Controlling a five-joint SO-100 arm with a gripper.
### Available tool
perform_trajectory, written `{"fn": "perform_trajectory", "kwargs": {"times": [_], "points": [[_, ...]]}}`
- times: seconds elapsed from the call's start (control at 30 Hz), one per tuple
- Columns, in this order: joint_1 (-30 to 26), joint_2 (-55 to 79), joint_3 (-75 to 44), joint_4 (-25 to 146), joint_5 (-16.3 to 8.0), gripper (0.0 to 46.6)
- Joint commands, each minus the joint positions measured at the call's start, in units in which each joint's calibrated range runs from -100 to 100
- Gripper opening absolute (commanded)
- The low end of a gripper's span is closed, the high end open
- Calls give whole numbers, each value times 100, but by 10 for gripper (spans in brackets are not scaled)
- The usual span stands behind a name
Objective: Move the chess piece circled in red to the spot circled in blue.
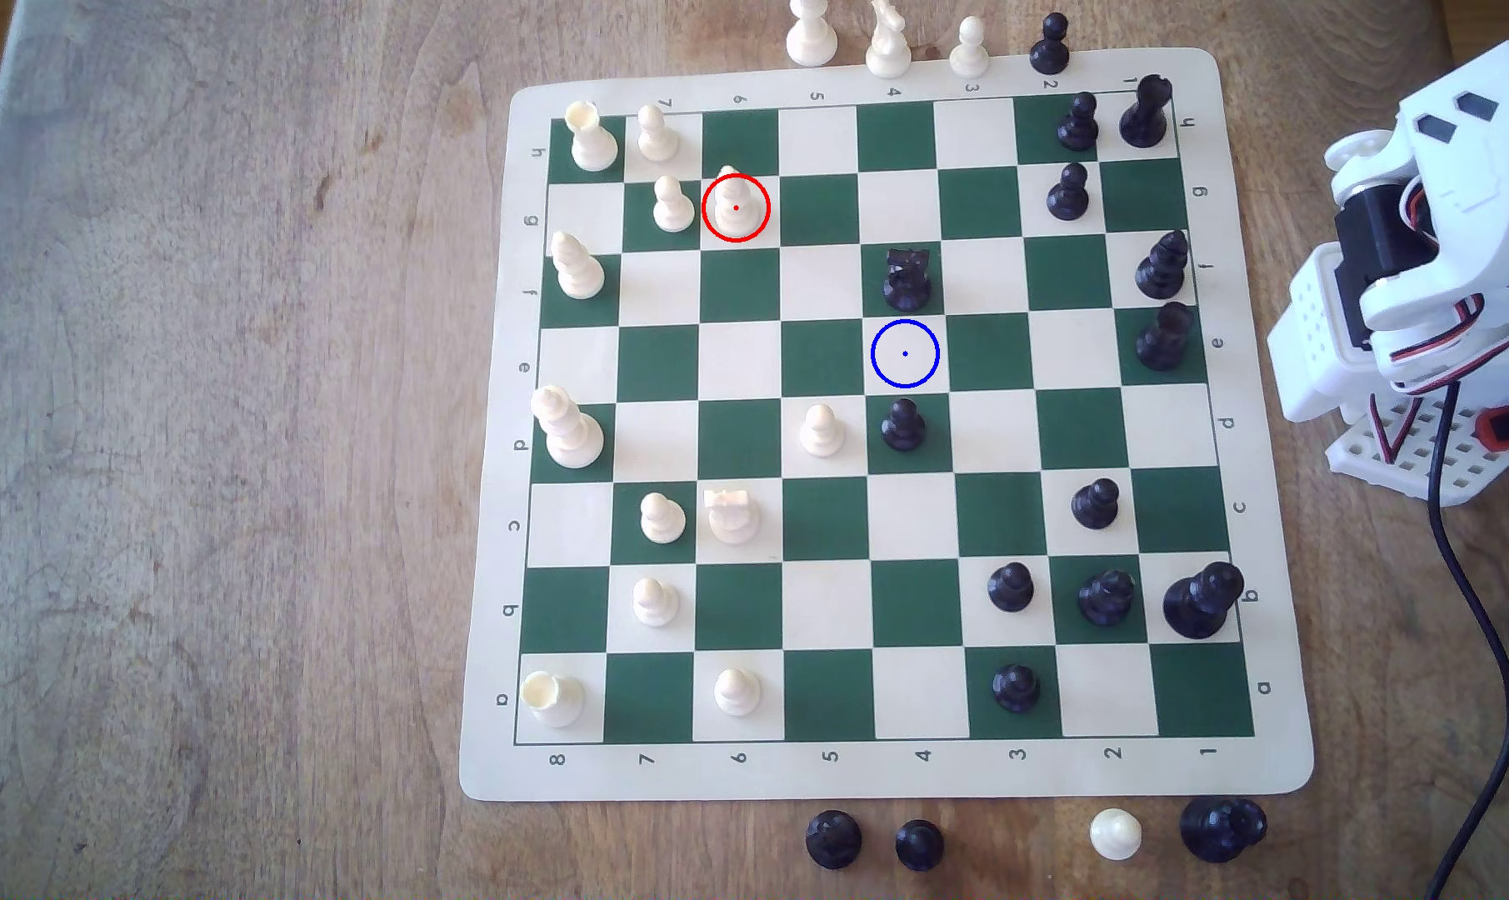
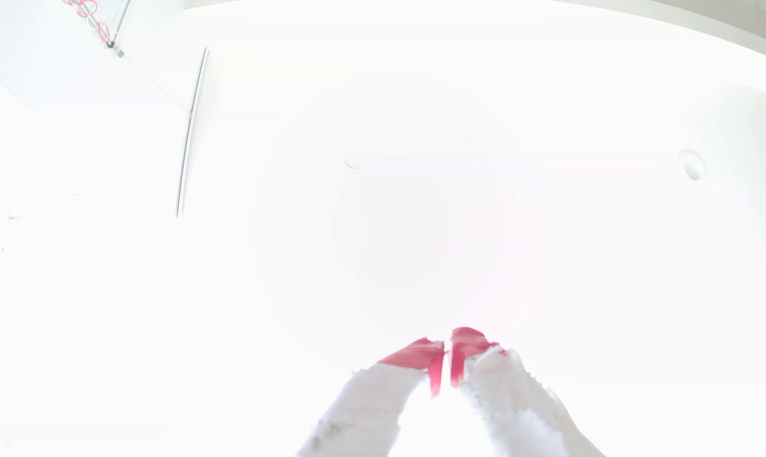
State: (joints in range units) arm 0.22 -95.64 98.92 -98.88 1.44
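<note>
- Exterior view: chessboard (image 1: 885, 770) on a wooden table; the arm (image 1: 1426, 286) sits folded off the view's right edge.
- Circled cream piece (image 1: 736, 206), upright on g6, lies far across the board toward the view's left; blue-ringed square (image 1: 905, 353) lies between.
- Piece: wide base, pointed top.
- Wrist view: gripper (image 2: 447, 351) narrow, red tips nearly touching, empty.

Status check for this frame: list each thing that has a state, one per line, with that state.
chess piece circled in red: upright on its cream square, untouched.
spot circled in blue: vacant, no piece on it.
end effector: red-tipped fingers nearly together, nothing between them.
arm: folded up off the board at the exterior view's right.
chessboard: flat on the table.
</note>
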Motion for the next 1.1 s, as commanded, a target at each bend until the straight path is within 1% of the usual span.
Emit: {"fn": "perform_trajectory", "kwargs": {"times": [0.0, 0.2, 0.27, 0.37, 0.4, 0.5, 0.53, 0.67, 0.73, 0.8, 0.83, 0.87, 1.0, 1.07], "points": [[138, -11, 99, 93, 10, 2], [162, -11, -245, 1715, 10, 2], [342, -11, -662, 2968, 5, 2], [529, -11, -1079, 4246, -20, 2], [686, -11, -1242, 4942, -20, 2], [858, -11, -1251, 5728, -24, 2], [936, -11, -1378, 6318, -24, 2], [975, -3, -1895, 7808, -29, 2], [936, 6, -2249, 9217, -39, 2], [1069, -3, -2376, 9774, -39, 2], [1100, -3, -2729, 10716, -39, 2], [1139, -3, -2947, 11289, -44, 2], [1265, 57, -3174, 12362, -49, 2], [1241, 277, -3473, 13066, -112, 2]]}}
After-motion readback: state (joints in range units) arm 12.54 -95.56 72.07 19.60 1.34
